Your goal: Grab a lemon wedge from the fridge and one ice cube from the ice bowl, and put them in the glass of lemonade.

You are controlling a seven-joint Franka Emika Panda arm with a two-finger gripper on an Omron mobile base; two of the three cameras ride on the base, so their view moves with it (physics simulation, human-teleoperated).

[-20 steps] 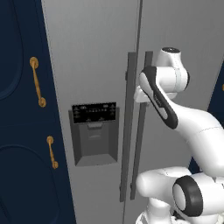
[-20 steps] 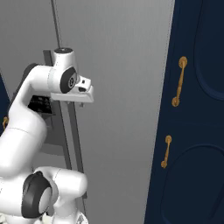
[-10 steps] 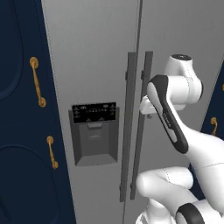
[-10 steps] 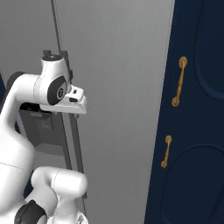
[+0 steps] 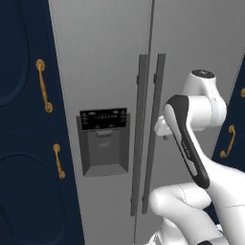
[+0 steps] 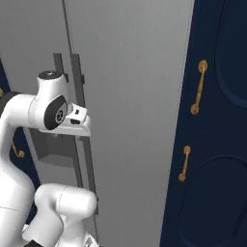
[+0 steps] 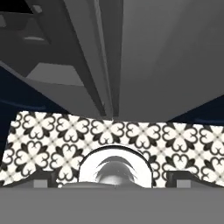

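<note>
Facing brushed-steel fridge point(image 5: 105, 57), 2 long dark handles point(image 5: 141, 129).

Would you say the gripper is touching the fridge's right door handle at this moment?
Cannot tell: in the right base view the hand hides the gripper at the right door handle, showing no contact or gap.

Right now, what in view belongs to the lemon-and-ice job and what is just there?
Job:
- fridge, both doors shut
- its two dark handles
- gripper, open, holding nothing

Just there:
- navy cabinets with gold handles
- dispenser panel
- patterned floor
</note>
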